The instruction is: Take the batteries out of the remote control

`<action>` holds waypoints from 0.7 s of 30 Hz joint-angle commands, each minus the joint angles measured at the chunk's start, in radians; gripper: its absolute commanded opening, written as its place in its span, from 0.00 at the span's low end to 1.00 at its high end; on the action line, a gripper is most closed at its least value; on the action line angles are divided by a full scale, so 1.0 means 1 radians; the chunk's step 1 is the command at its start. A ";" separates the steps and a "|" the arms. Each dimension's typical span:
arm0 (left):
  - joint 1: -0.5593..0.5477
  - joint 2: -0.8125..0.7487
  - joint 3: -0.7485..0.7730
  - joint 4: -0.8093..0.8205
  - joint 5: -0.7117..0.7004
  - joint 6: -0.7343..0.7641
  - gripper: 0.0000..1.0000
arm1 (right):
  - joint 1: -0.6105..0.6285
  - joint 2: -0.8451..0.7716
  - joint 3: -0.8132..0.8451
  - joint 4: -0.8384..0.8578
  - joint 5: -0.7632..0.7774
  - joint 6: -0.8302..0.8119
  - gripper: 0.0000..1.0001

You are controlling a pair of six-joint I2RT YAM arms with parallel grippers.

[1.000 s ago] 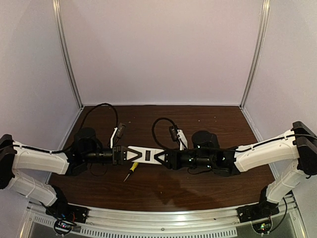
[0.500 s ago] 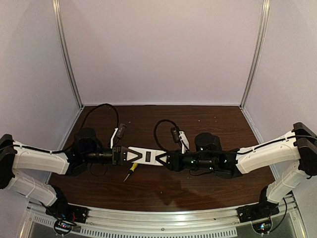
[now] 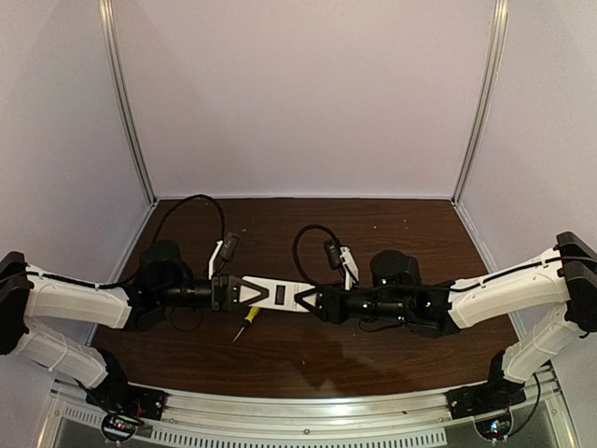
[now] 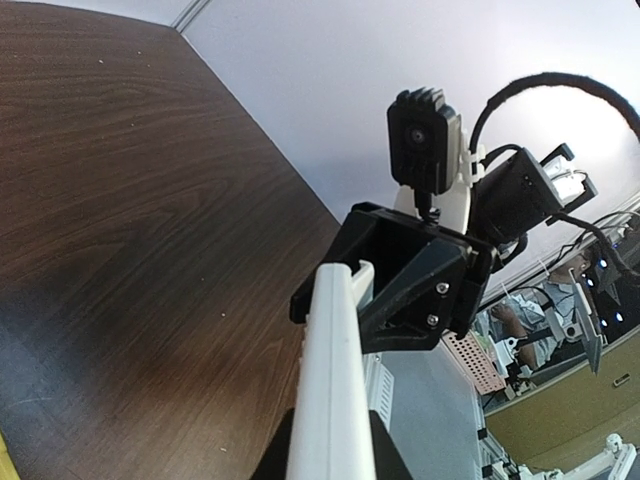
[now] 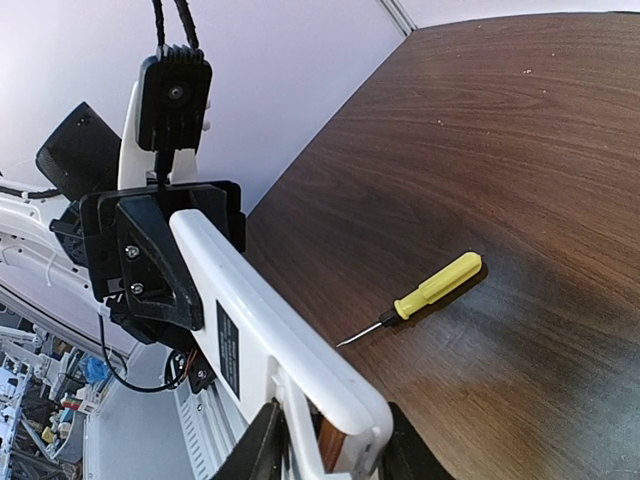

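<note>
Small white rectangular remote control [image 3: 277,293] held level above the brown wooden table [image 3: 392,233], left gripper [image 3: 244,291] pinching one end, right gripper [image 3: 303,298] the other; no batteries visible, so unloading apparently not begun.

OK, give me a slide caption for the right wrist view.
Shared grip: left gripper and right gripper hold the remote control above the table, yellow-handled screwdriver lying below.
</note>
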 commanded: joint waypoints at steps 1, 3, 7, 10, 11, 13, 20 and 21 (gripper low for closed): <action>-0.009 -0.010 0.010 0.094 0.028 -0.019 0.00 | 0.006 -0.038 -0.029 -0.054 0.016 -0.042 0.32; -0.009 -0.012 0.010 0.092 0.028 -0.019 0.00 | 0.005 -0.048 -0.035 -0.050 -0.001 -0.043 0.34; -0.009 -0.010 0.013 0.090 0.026 -0.017 0.00 | 0.005 -0.055 -0.044 -0.029 -0.036 -0.043 0.35; -0.009 -0.005 0.017 0.091 0.027 -0.016 0.00 | 0.006 -0.062 -0.052 -0.027 -0.037 -0.045 0.35; -0.009 -0.003 0.018 0.091 0.027 -0.017 0.00 | 0.005 -0.066 -0.054 -0.029 -0.036 -0.046 0.34; -0.009 0.001 0.020 0.092 0.030 -0.014 0.00 | 0.006 -0.073 -0.057 -0.037 -0.030 -0.046 0.34; -0.009 0.004 0.030 0.073 0.021 -0.002 0.00 | 0.005 -0.110 -0.077 -0.063 -0.018 -0.051 0.34; -0.009 0.004 0.031 0.072 0.021 0.000 0.00 | 0.006 -0.115 -0.079 -0.066 -0.015 -0.050 0.34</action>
